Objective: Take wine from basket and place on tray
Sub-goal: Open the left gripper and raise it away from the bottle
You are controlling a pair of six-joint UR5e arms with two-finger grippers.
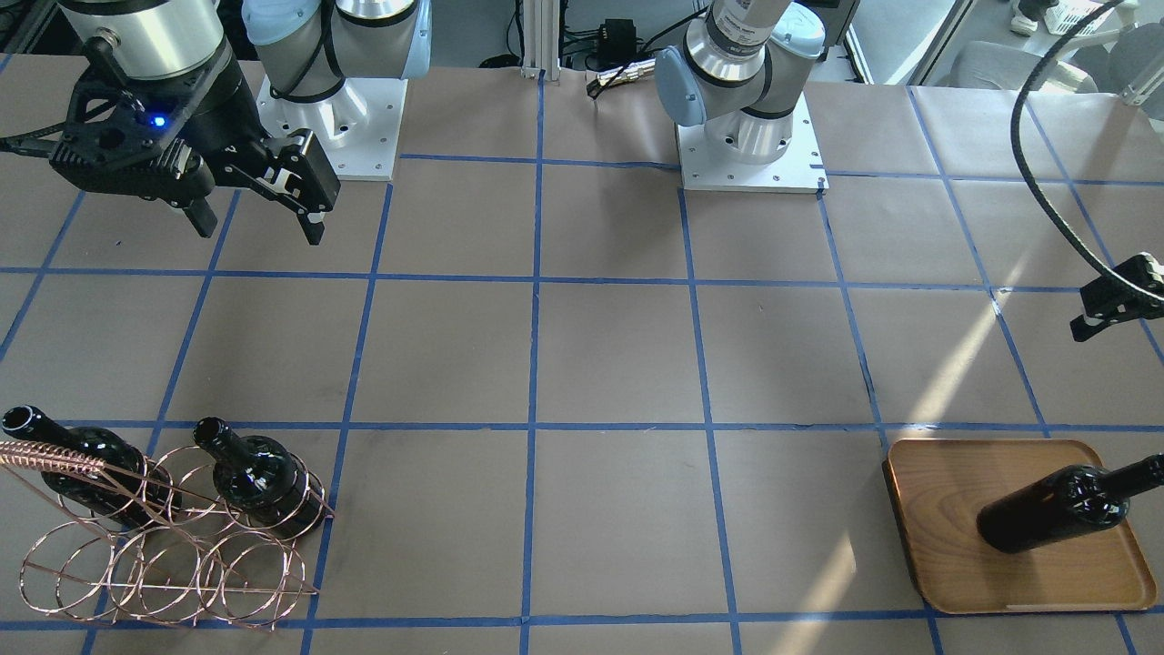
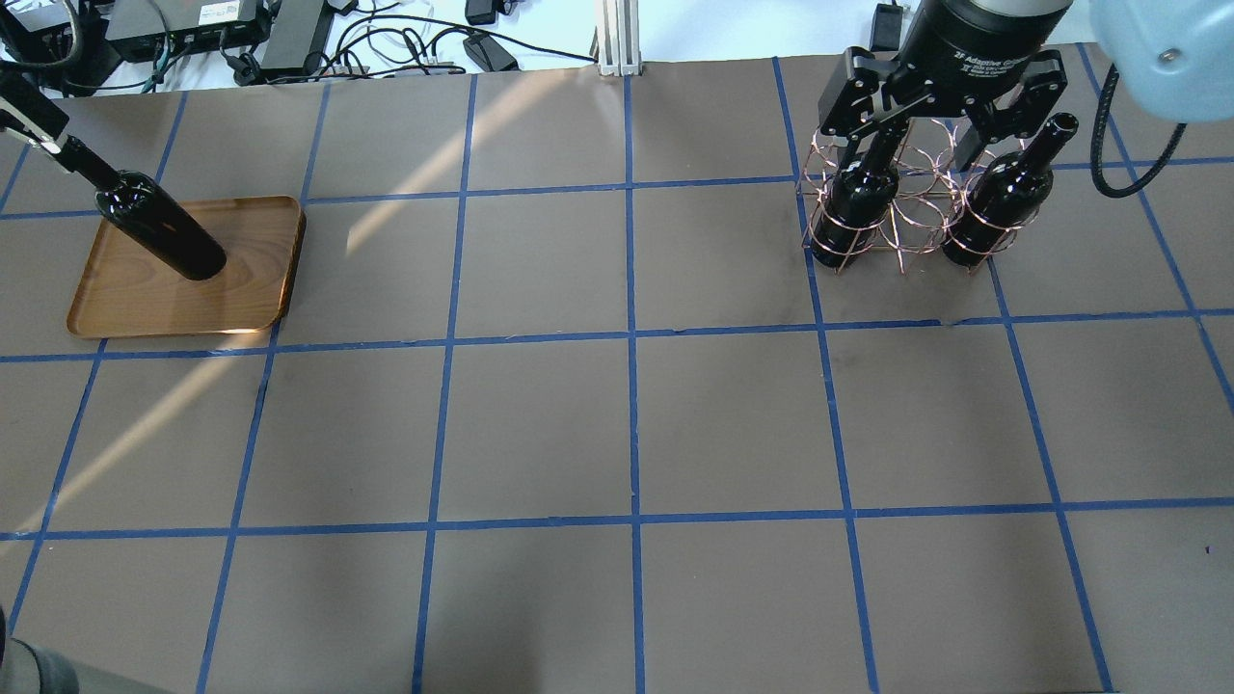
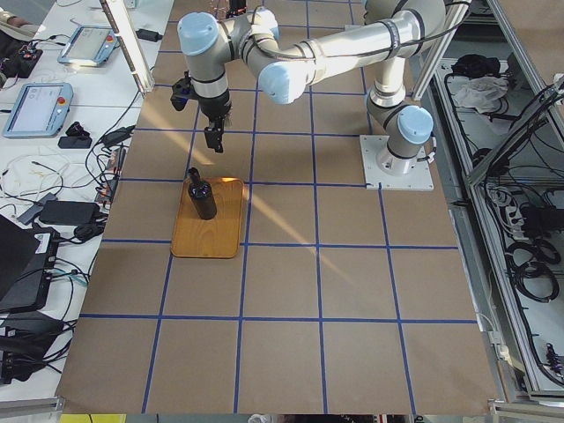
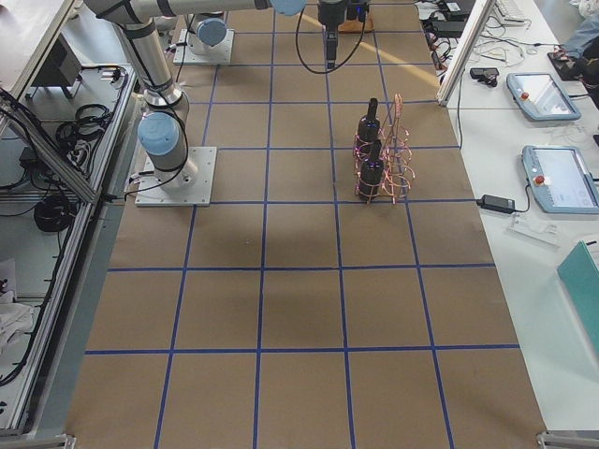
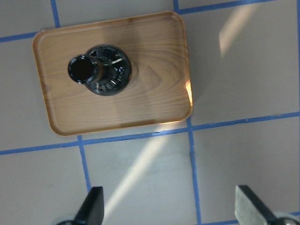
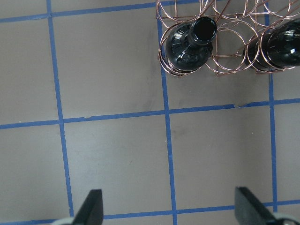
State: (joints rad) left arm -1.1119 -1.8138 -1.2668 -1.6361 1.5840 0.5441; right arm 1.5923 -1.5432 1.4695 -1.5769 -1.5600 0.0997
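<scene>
One wine bottle (image 2: 159, 231) stands upright on the wooden tray (image 2: 241, 289), also in the left wrist view (image 5: 101, 70). My left gripper (image 5: 171, 211) is open and empty, above and beside the tray, apart from the bottle; it also shows at the right edge of the front view (image 1: 1114, 305). Two more bottles (image 2: 853, 207) (image 2: 998, 207) stand in the copper wire basket (image 2: 901, 207). My right gripper (image 2: 916, 135) is open and empty, high over the table on the robot's side of the basket. The right wrist view shows the basket (image 6: 225, 37) and two bottles (image 6: 190, 44) ahead of the fingers.
The brown table is marked with a blue tape grid (image 2: 631, 333). Both arm bases (image 1: 750, 146) sit at its robot side. Cables and power boxes (image 2: 289, 29) lie beyond the far edge.
</scene>
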